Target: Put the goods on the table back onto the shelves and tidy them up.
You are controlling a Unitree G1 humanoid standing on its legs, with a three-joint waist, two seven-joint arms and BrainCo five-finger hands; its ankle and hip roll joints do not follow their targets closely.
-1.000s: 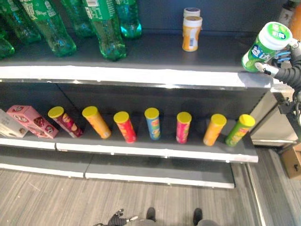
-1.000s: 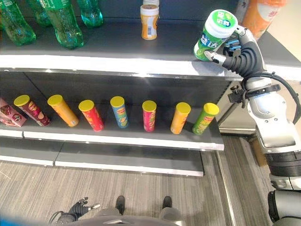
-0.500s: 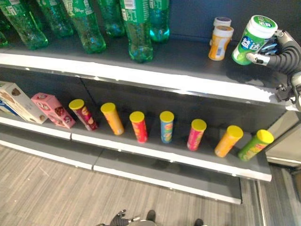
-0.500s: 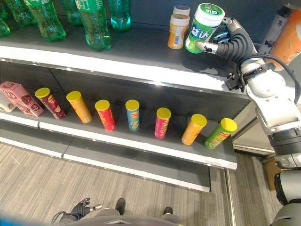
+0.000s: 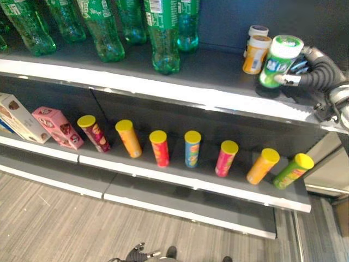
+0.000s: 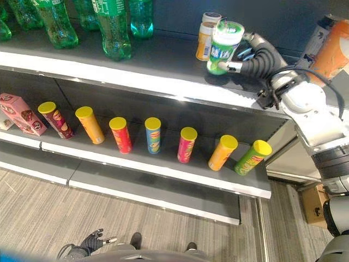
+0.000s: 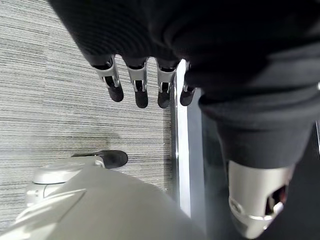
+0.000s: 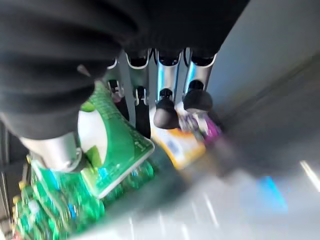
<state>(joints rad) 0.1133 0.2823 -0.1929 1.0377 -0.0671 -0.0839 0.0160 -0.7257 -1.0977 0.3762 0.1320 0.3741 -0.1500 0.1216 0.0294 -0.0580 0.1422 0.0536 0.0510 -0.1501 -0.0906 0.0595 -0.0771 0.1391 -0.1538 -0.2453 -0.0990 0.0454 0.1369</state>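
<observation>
The green gum jar with a white lid [image 6: 224, 46] sits tilted at the upper right of the frame, over the top shelf [image 6: 163, 60], just beside an orange jar and a purple jar. The right hand [image 6: 246, 59] has its fingers and thumb curled round it. The left hand [image 7: 145, 87] hangs over the floor, fingers relaxed and straight.

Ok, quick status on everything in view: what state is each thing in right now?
Green jar: lid on, tilted, held over the top shelf beside the orange and purple jars.
Right hand: shut on the green jar.
Left hand: open, hanging low over the floor.
Orange and purple jars: upright, lids on, one behind the other.
Green bottles: standing on the top shelf.
Tubes: capped, in a row on the lower shelf.
Pink box: closed, at that row's left end.
</observation>
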